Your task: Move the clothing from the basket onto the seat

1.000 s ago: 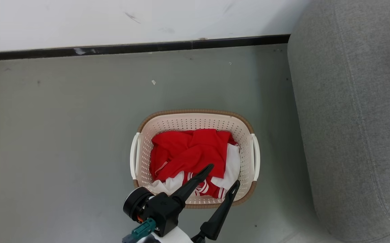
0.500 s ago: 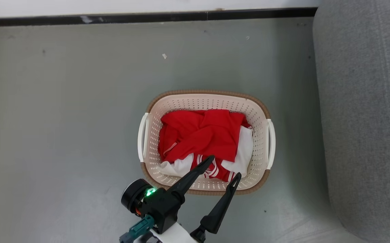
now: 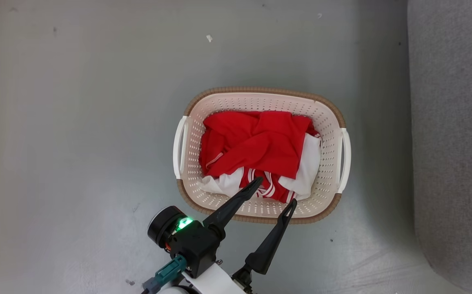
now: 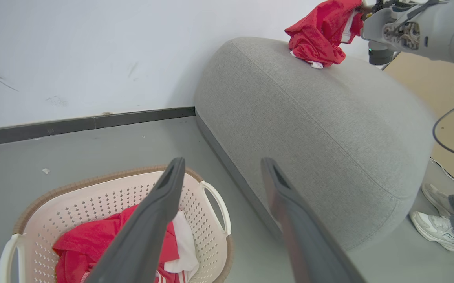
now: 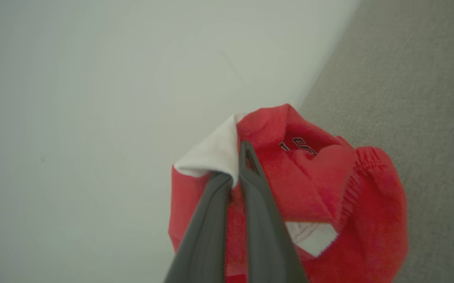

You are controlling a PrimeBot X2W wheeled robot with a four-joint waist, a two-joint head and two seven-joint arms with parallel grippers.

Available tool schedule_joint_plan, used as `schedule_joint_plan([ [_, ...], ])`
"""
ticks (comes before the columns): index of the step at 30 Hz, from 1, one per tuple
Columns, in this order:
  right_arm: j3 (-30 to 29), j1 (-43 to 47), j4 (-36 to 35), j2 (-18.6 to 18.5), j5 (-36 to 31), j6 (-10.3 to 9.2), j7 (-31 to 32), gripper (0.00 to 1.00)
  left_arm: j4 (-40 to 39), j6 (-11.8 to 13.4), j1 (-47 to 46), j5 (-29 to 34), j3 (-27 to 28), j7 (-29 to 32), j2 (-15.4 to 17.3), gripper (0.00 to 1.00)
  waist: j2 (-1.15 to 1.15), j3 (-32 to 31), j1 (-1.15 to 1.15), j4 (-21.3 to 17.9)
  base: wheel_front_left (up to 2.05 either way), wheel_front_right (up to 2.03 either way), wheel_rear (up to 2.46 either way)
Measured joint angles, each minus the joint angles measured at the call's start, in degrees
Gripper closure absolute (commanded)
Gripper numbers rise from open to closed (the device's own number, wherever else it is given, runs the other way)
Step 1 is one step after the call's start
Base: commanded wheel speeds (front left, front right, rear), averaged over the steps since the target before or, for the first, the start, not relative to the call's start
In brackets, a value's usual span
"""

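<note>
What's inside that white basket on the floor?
Crumpled red clothing with white panels and striped trim lies in the basket. The basket's bottom and anything under the heap are covered.

I see open floor (image 3: 76, 122) left of the basket (image 3: 260, 90), whose top stands open above the clothing (image 3: 260, 141), while the seat (image 3: 452, 143) walls off the right side.

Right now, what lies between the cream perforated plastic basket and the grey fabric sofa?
Nothing but bare grey floor; the head view shows that strip between the cream perforated plastic basket and the grey fabric sofa.
</note>
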Motion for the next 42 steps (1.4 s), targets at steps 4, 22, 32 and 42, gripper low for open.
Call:
schedule_joint_plan([
  [4, -0.54, 2.04, 2.52, 1.18, -0.36, 0.00, -1.15, 1.00, 0.00, -0.01, -0.98, 0.07, -0.04, -0.19, -0.30, 0.00, 0.00, 1.53, 0.00, 0.38, 0.00, 0.00, 0.00],
  [22, 5.65, 4.42, 0.94, 3.24, -0.27, 0.01, -5.83, 0.00, 2.60, -1.94, -6.94, 0.77, 1.70, -3.50, -0.94, 0.00, 0.00, 2.03, 0.00, -1.63, 0.00, 0.00, 0.00],
  [32, 9.57, 10.45, -3.20, 3.54, 0.48, 0.01, -7.00, 0.00, 6.32, -2.94, -7.22, -1.23, 2.59, -5.23, -1.27, 0.00, 0.00, -1.28, 0.00, -2.87, 0.00, 0.00, 0.00],
  [42, 15.83, 19.01, -11.33, 8.42, 3.27, 0.01, -8.09, 0.00, 9.90, -2.94, -7.10, -3.14, 4.98, -7.09, -1.51, 0.00, 0.00, -5.46, 0.00, -3.77, 0.00, 0.00, 0.00],
])
